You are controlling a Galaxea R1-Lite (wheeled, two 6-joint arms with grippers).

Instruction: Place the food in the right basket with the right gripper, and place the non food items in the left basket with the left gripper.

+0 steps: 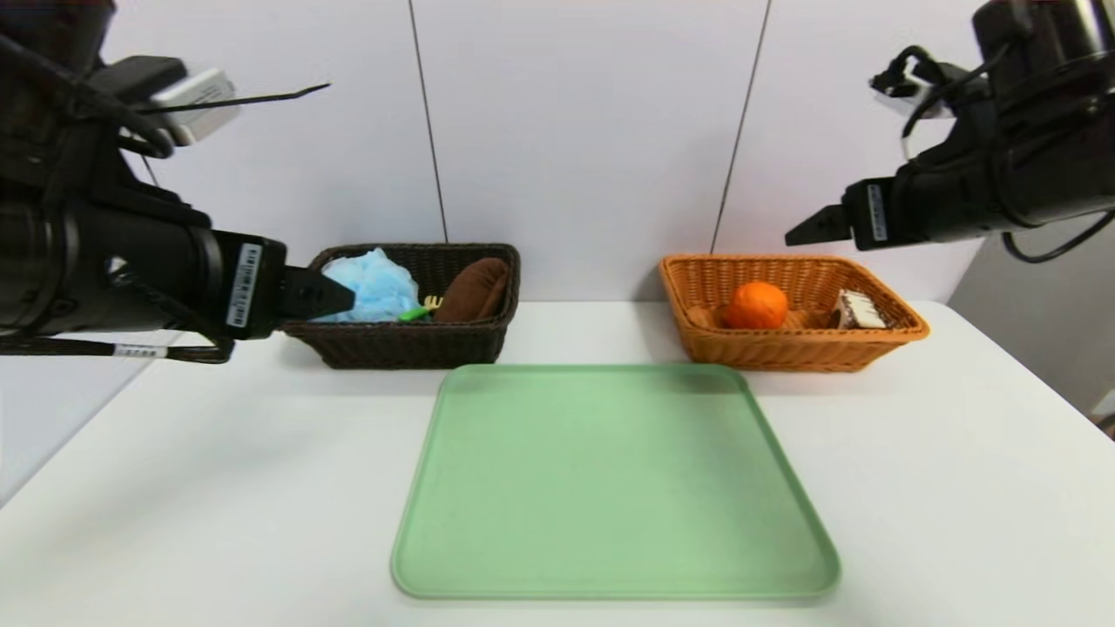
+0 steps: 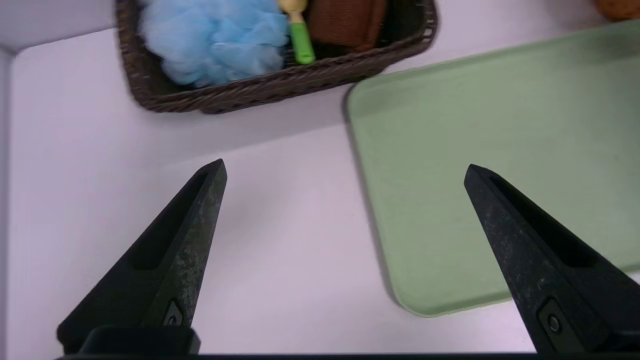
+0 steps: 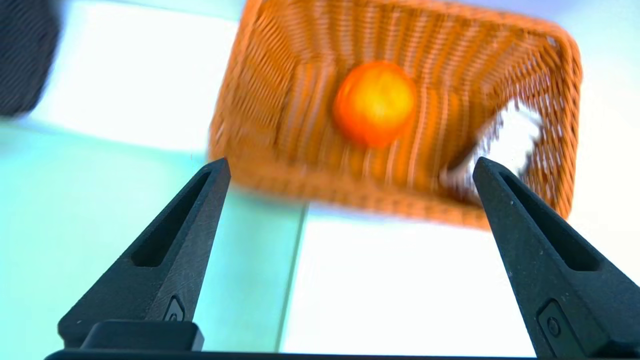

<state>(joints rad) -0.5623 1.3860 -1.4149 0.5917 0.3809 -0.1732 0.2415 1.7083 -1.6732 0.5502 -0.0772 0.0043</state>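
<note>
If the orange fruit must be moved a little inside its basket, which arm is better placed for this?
Probably the right: its open, empty gripper hangs near the basket with the orange; the left gripper is across the tray.

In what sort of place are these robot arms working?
Probably a robot test station: a white table against plain wall panels, with two cabled robot arms over a green tray and wicker baskets.
</note>
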